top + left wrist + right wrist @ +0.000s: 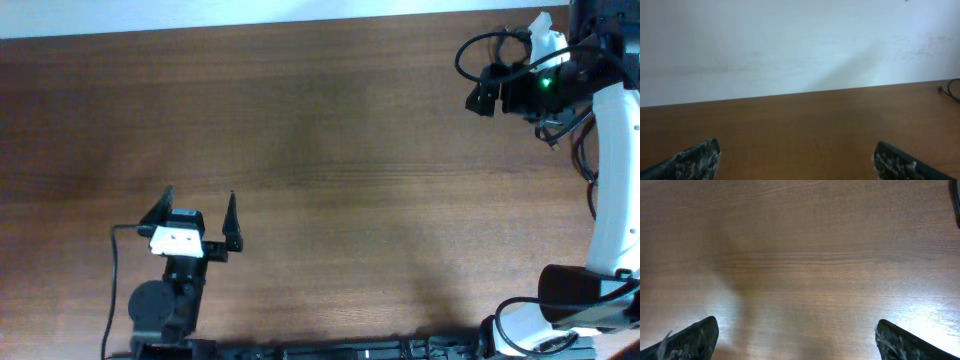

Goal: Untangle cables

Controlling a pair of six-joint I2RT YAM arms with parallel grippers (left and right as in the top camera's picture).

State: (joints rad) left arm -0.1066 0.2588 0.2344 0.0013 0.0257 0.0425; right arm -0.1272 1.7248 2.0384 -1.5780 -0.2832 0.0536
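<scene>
1. Left gripper (pixel 198 208): jaws spread wide, nothing between them and nothing touched. In the left wrist view both fingertips (pixel 700 157) sit at the bottom corners with only bare wood between.
2. Right gripper (pixel 795 327): also spread wide, holding nothing. Its fingertips (pixel 695 337) are at the bottom corners of its wrist view, clear of the wood below.
3. Cables: the only candidate is a thin black cord (pixel 950 90) with a small tip, curving in at the right edge of the left wrist view. It lies on the table (pixel 350 150) near the far edge. Can't tell if it's a task cable or arm wiring. It is well apart from both grippers.
4. Left arm (pixel 165 300): near-left of the table, gripper raised and pointing toward the far edge. Its camera sees across the wood to the white wall (pixel 790 40).
5. Right arm (pixel 612 180): white link reaches from the near-right base to the far-right corner. The wrist (pixel 540 82) shows a green light, with black wire loops around it. Its camera looks down on the wood.
</scene>
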